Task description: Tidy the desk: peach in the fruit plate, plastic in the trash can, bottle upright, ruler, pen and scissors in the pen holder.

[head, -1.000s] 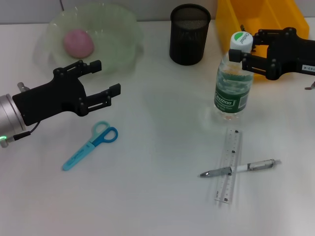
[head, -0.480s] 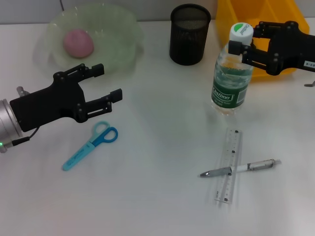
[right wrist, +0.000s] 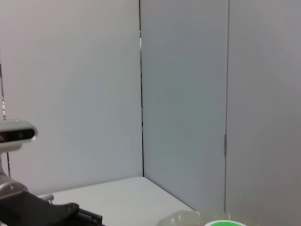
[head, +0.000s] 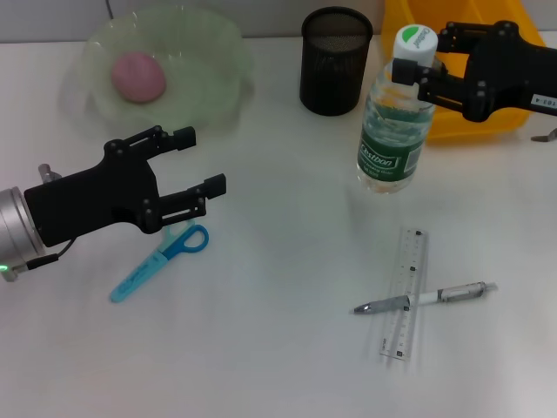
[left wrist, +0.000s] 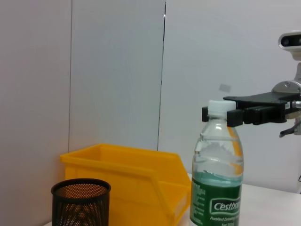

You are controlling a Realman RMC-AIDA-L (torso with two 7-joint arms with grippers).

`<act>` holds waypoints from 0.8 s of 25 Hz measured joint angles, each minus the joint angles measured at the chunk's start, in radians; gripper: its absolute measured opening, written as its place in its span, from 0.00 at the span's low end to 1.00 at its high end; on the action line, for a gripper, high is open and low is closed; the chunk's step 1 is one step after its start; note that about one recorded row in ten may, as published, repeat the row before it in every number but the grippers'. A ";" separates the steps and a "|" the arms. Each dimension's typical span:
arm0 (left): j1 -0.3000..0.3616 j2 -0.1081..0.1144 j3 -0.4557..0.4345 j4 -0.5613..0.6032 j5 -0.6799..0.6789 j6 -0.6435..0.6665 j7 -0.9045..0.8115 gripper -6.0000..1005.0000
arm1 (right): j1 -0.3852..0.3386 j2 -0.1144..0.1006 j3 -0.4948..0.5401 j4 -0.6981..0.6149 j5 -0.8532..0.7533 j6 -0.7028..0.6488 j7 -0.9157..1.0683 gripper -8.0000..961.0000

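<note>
On the white table point(head: 278, 348), the yellow trash can point(head: 409, 35) sits at one o'clock, contents hidden. The green fruit plate point(head: 218, 78) at eleven already holds the peach point(head: 137, 76). The bottle point(head: 392, 122) is held up off the table, the right gripper point(head: 416, 71) clamped on its neck. The pen holder point(head: 335, 61) looks empty. Scissors point(head: 161, 261), ruler point(head: 402, 296) and pen point(head: 426, 298) remain out. The left gripper point(head: 200, 161) hovers open above the scissors.
</note>
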State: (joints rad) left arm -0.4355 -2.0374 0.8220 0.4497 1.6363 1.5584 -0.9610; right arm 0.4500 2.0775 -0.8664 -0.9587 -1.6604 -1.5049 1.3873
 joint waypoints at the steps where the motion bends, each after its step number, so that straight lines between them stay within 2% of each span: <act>1: 0.000 -0.002 0.000 0.000 0.000 0.000 0.001 0.78 | 0.005 0.000 0.004 0.001 0.002 -0.009 0.000 0.46; 7: 0.009 -0.005 -0.007 0.002 0.000 -0.006 0.001 0.78 | 0.037 0.000 0.010 0.032 0.016 -0.027 0.006 0.46; 16: 0.022 -0.005 -0.010 0.003 -0.006 -0.010 0.002 0.78 | 0.128 -0.001 0.010 0.153 0.018 -0.015 0.007 0.46; 20: 0.027 -0.013 -0.011 -0.003 -0.007 -0.011 0.005 0.78 | 0.167 -0.001 0.010 0.203 0.020 -0.009 0.008 0.46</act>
State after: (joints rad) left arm -0.4089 -2.0504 0.8113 0.4466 1.6291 1.5476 -0.9557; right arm 0.6165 2.0770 -0.8559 -0.7555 -1.6405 -1.5139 1.3956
